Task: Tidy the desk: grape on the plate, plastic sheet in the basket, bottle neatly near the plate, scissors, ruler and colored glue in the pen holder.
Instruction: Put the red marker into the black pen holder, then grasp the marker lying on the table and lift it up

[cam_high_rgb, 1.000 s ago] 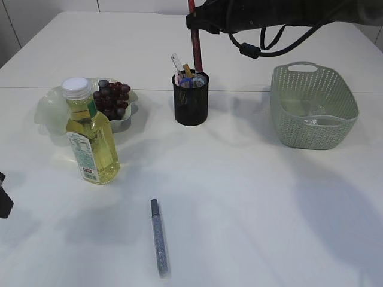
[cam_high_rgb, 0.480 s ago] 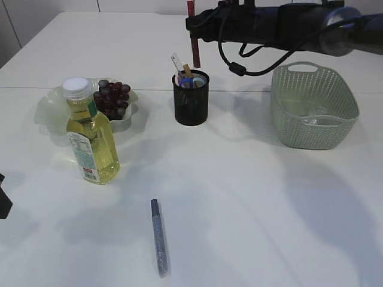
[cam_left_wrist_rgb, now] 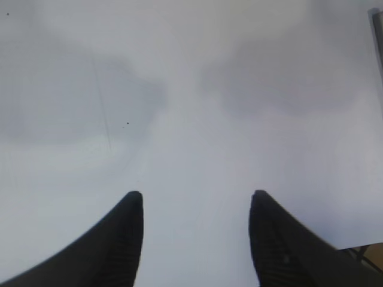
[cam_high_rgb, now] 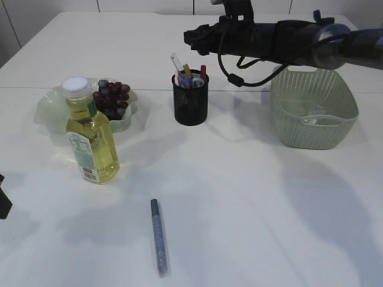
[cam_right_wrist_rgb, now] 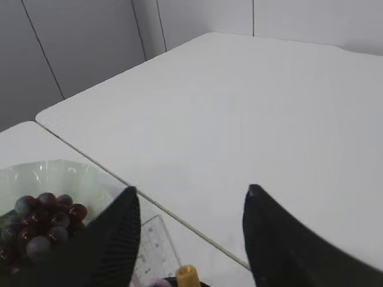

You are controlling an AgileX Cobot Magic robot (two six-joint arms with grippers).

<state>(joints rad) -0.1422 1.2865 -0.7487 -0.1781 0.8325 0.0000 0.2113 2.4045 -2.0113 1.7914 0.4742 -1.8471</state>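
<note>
The black mesh pen holder [cam_high_rgb: 191,100] stands mid-table and holds a clear ruler [cam_high_rgb: 177,64], blue-handled scissors [cam_high_rgb: 187,81], a yellow stick and a red glue pen [cam_high_rgb: 203,72]. My right gripper [cam_high_rgb: 190,37] hovers above it, open and empty; its wrist view shows the ruler [cam_right_wrist_rgb: 157,248] and the grapes [cam_right_wrist_rgb: 42,218]. Dark grapes [cam_high_rgb: 112,97] lie on the clear plate [cam_high_rgb: 48,106]. The oil bottle [cam_high_rgb: 91,133] stands in front of the plate. A silver glitter glue pen [cam_high_rgb: 158,237] lies on the table near the front. My left gripper [cam_left_wrist_rgb: 196,206] is open over bare table.
A green woven basket [cam_high_rgb: 313,107] stands at the right with a clear plastic sheet [cam_high_rgb: 312,117] inside. The right arm stretches across above the basket's back edge. A table seam runs behind the holder.
My right gripper held the red glue pen upright above the holder; now the pen stands inside the holder and the gripper is open and empty above it.
</note>
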